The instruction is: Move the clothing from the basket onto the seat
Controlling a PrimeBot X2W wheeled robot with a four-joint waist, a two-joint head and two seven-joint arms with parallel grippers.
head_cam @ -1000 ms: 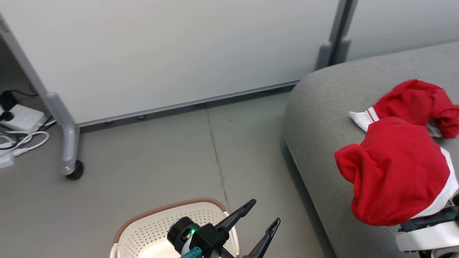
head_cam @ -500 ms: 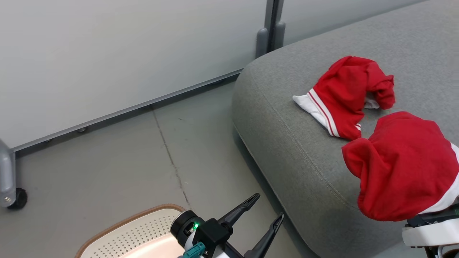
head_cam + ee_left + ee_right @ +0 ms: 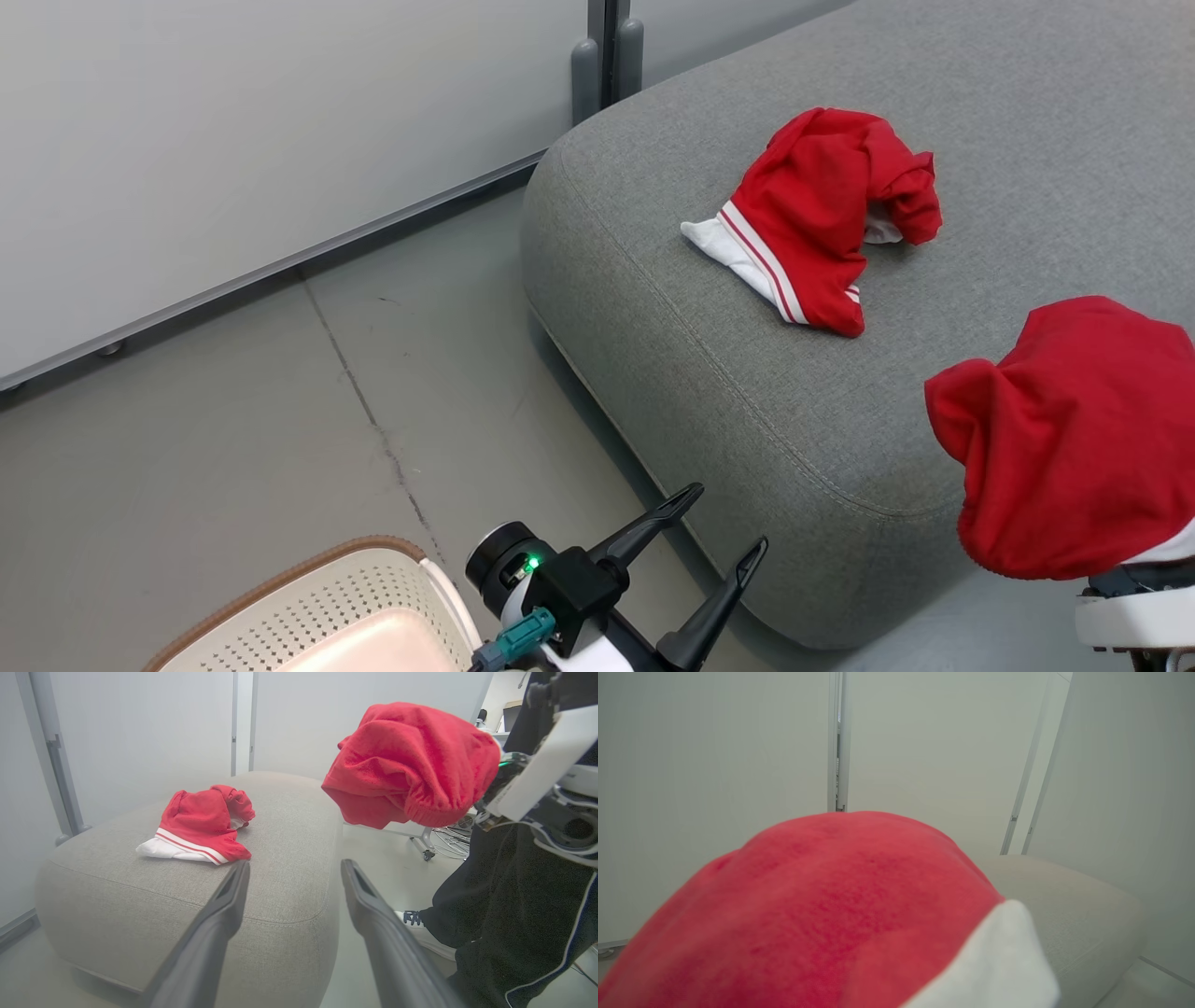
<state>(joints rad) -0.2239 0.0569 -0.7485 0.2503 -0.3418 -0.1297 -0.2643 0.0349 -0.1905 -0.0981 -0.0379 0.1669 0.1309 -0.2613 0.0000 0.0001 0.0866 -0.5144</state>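
**A:** The head has swung toward the seat (image 3: 709,373), so the basket (image 3: 280,581) now sits in the view's lower-left corner.

**B:** And the load?

**A:** The right gripper (image 3: 1134,586) is clenched on the second garment (image 3: 1074,439), held up by the seat's near corner. The first garment (image 3: 812,215) already lies on the cushion. The left gripper (image 3: 728,519) is spread and empty.

**B:** Next?

**A:** Probably carry it over bare cushion, lower it and let go. Mind the person (image 3: 514,914) standing just beside the seat's end.

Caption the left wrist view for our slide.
Open left pincer faces seat with one red garment; second red garment held aloft.
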